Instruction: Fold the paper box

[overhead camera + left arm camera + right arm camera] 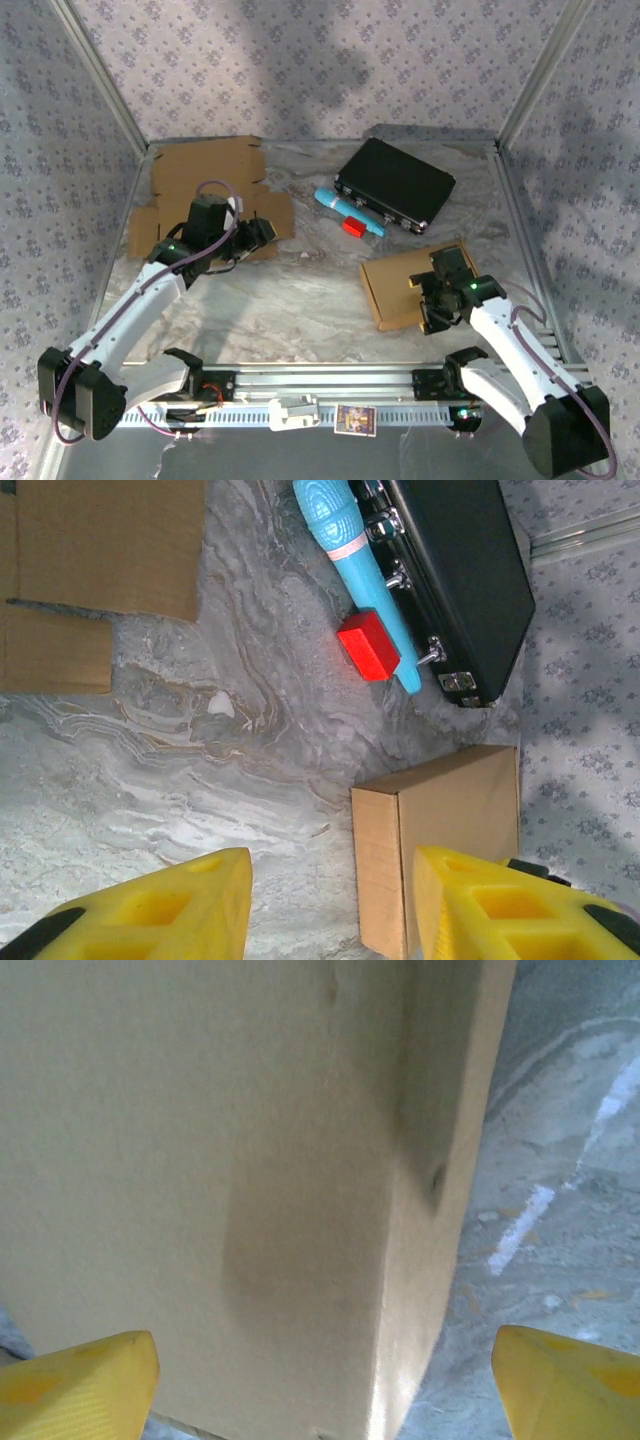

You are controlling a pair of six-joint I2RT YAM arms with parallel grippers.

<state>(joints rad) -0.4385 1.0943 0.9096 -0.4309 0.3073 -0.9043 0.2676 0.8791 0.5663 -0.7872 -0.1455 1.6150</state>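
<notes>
Top view: flat brown cardboard blank (205,180) lies unfolded at far left of grey marbled table (300,300). Left gripper (260,232) hovers at its right edge, prob. to get at a flap. Closed-up brown cardboard box (400,285) sits near right w/ right gripper (437,292) over it. Black hard case (395,185), blue cylindrical tool (350,212) & small red block (353,228) lie mid-far, apart from both cardboards; prob. clutter, not part of the job.

Left wrist view: jaws roughly half apart, yellow fingers (200,910) w/ table & part of closed box btwn them, nothing held. Blank's corner is top left, box ahead.

Right wrist view: box top & side sit close under cam. Jaws wide, one yellow finger (80,1380) each side of box corner, right one clearly off it. Looks like lining up, not a hold.
</notes>
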